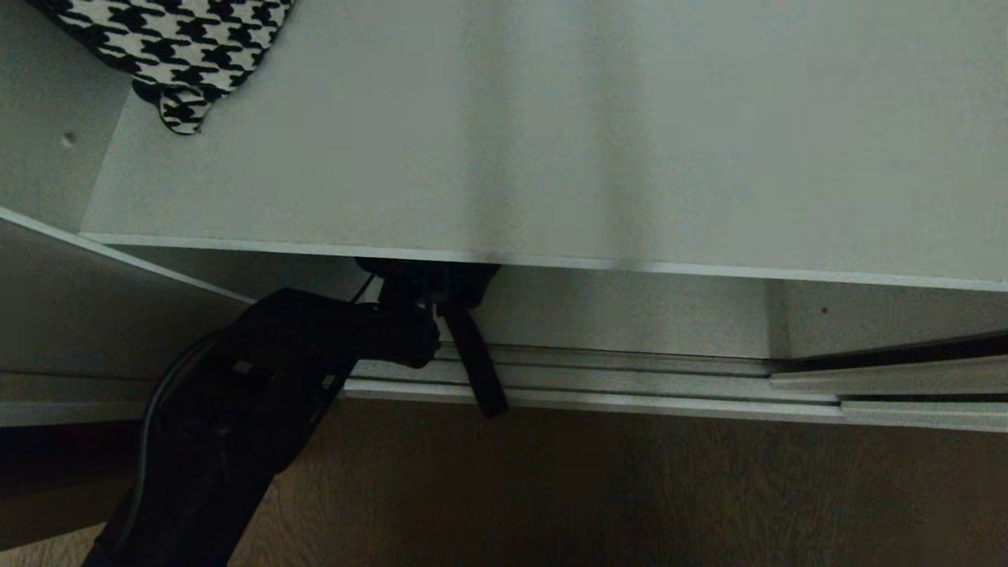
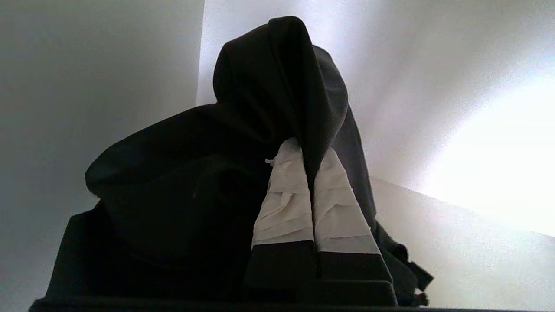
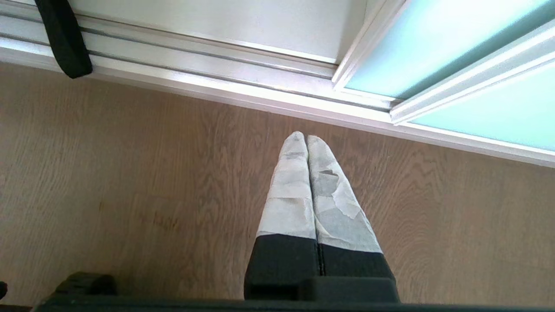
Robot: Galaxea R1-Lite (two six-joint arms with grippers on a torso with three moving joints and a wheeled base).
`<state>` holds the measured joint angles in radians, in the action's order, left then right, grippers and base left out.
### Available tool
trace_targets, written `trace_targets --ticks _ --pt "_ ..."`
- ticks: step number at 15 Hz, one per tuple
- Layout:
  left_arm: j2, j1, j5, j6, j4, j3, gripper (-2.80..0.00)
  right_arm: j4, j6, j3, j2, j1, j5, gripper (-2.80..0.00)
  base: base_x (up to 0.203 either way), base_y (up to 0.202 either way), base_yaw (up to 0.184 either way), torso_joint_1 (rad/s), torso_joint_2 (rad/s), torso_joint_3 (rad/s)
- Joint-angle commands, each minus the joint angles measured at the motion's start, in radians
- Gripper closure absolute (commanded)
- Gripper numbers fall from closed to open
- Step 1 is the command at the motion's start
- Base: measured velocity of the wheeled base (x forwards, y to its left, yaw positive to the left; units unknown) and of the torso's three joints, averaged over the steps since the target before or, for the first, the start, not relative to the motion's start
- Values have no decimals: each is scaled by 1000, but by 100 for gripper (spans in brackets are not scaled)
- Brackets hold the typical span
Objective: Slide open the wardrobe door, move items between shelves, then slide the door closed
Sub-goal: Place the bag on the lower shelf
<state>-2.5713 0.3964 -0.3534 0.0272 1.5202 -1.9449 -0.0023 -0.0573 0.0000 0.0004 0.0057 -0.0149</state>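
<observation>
In the left wrist view my left gripper point(image 2: 310, 149) is shut, its taped fingers point(image 2: 286, 203) pinching a fold of the soft black pouch bag point(image 2: 182, 182), which hangs in front of a white shelf point(image 2: 468, 247). Seen from the head, my left arm point(image 1: 260, 378) reaches in under the white shelf point(image 1: 551, 157). The bag point(image 1: 429, 279) is mostly hidden below the shelf's front edge, and its black strap point(image 1: 482, 370) dangles over the floor track point(image 1: 630, 386). The houndstooth bag point(image 1: 177, 47) lies at the shelf's far left. The sliding wardrobe door point(image 3: 438, 47) stands slid aside on the right. My right gripper point(image 3: 307, 138) is shut and empty above the floor.
A wooden floor point(image 3: 130, 173) runs in front of the ribbed silver track point(image 3: 208, 76). The wardrobe's white side wall point(image 1: 47, 134) bounds the shelf on the left. The strap's end point(image 3: 65, 43) hangs over the track in the right wrist view.
</observation>
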Motion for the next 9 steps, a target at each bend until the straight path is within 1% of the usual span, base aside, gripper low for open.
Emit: trace_targets --ticks 1,9 --pt "10 2 -2 4 10 -15 0 -1 -1 2 -3 0 0 0 0 0 0 0 0 0" --pt "91 9 -25 2 10 -17 0 -1 -1 0 -3 0 0 0 0 0 0 0 0 0"
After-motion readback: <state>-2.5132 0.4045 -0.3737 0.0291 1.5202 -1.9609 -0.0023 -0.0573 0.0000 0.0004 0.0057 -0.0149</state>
